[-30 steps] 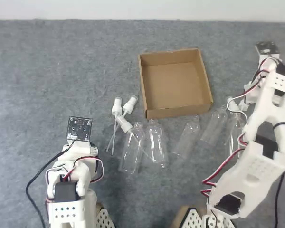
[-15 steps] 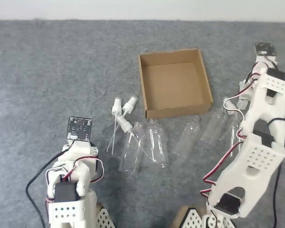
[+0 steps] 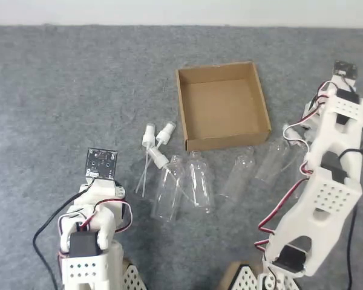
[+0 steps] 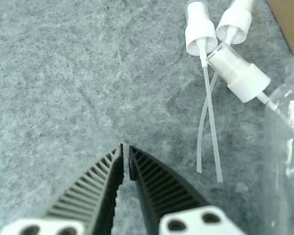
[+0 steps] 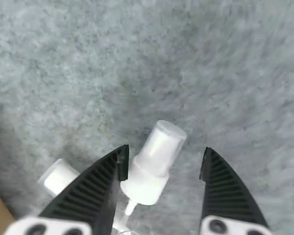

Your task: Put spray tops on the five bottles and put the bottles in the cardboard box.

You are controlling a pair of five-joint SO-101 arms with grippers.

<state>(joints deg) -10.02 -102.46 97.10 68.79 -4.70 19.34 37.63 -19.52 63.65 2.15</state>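
Three white spray tops [image 3: 157, 145] with thin tubes lie left of the open cardboard box [image 3: 222, 106]. Several clear bottles [image 3: 199, 181] lie on their sides in a row in front of the box. In the left wrist view my left gripper [image 4: 126, 147] is shut and holds nothing, above bare carpet a short way from those spray tops [image 4: 237, 73]. In the right wrist view my right gripper [image 5: 164, 152] is open, its fingers on either side of a white spray top [image 5: 154, 164] lying on the carpet. A second spray top [image 5: 59, 177] lies beside it.
Grey carpet [image 3: 66, 90] covers the whole table. The left arm [image 3: 91, 235] stands at the front left, and the right arm [image 3: 327, 181] stretches along the right edge, over the rightmost bottles. A clear bottle [image 4: 286, 127] lies near the left gripper.
The right arm has moved down to the carpet, and its wrist now sits a little lower in the high view. The left arm, bottles and spray tops have not moved.
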